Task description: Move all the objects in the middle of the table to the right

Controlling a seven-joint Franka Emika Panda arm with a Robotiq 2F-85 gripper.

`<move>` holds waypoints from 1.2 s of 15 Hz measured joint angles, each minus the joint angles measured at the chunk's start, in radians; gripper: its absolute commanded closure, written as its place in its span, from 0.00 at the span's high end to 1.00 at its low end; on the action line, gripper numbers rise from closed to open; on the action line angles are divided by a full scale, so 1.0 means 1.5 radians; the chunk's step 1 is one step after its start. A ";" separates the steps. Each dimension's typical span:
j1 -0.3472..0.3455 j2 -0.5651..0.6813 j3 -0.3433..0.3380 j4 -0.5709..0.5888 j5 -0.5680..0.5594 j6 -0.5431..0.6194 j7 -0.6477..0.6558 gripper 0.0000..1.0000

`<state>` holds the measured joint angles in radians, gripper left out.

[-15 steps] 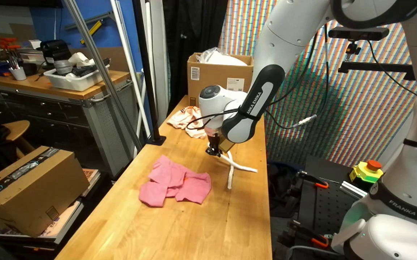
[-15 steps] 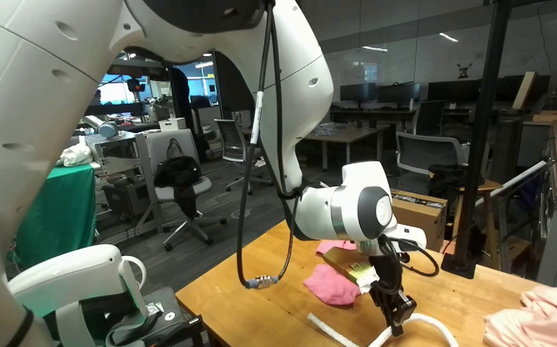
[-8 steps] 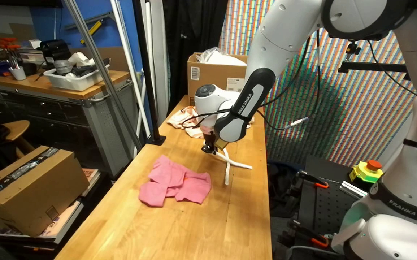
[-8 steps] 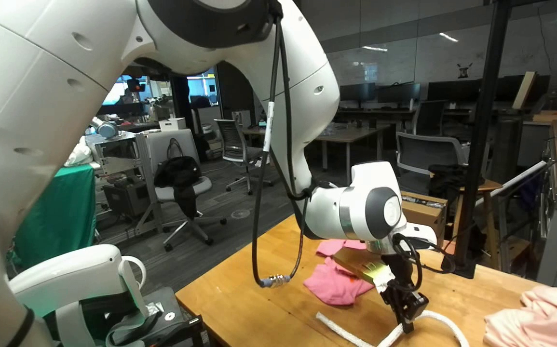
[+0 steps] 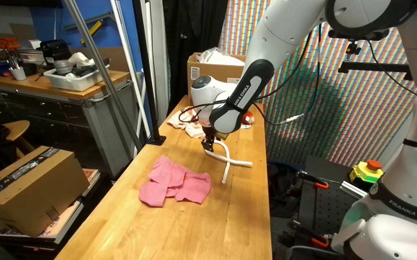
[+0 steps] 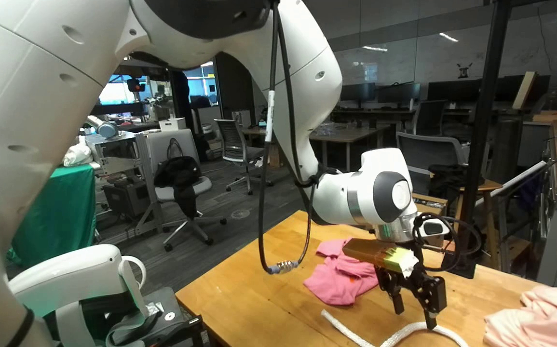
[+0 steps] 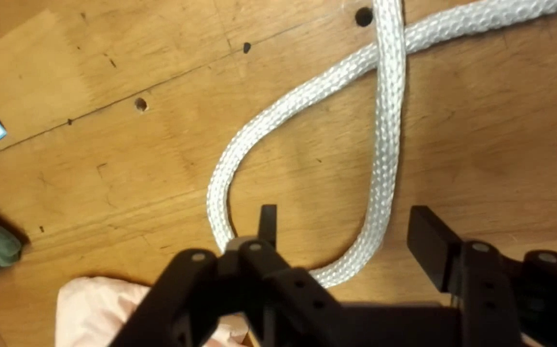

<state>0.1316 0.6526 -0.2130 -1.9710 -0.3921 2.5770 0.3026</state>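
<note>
I see a white cord (image 7: 388,120) on the surface (image 5: 201,231), crossed over itself into one loop. Pink cloth (image 5: 176,184) is rumpled near one cord end, cream cloth (image 5: 183,117) with reddish marks is bunched up near the loop. Red item (image 5: 248,116) is on that side too, tho I only see part.

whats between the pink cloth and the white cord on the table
Only bare wood of the table shows between the pink cloth and the white cord, seen in an exterior view; the two lie apart.
</note>
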 measured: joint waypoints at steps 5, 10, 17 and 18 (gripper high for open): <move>-0.051 -0.110 0.073 -0.002 0.058 -0.199 -0.221 1.00; -0.089 -0.270 0.109 -0.006 0.100 -0.425 -0.397 1.00; -0.122 -0.529 0.094 -0.106 0.165 -0.460 -0.479 1.00; -0.124 -0.569 0.084 -0.130 0.177 -0.452 -0.481 1.00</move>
<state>-0.0541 -0.2007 -0.0864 -2.1655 -0.1267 1.8985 -0.4184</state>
